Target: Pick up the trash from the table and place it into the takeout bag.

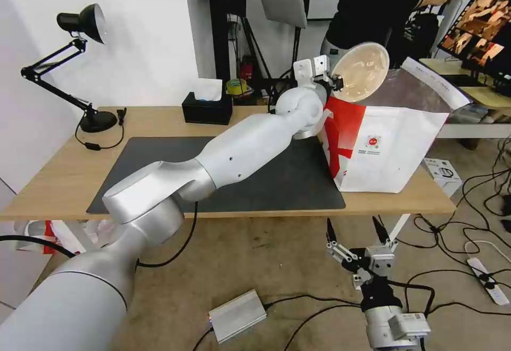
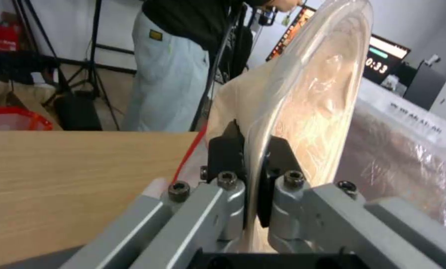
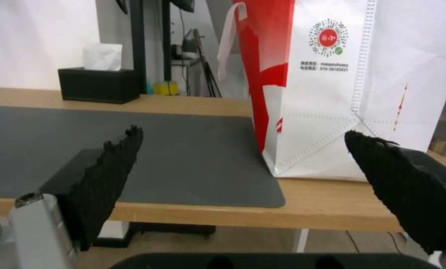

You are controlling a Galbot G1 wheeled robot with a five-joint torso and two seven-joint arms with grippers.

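Both fingers of the left hand (image 2: 250,175) pinch the beige bowl's (image 1: 361,70) rim above the takeout bag (image 1: 391,143).

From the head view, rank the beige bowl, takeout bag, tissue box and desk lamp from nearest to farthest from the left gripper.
1. Beige pulp bowl: clamped in the left gripper jaws, tilted on edge.
2. Takeout bag: just below, on the table's right end.
3. Black tissue box: back edge, farther left.
4. Black desk lamp: far left corner.
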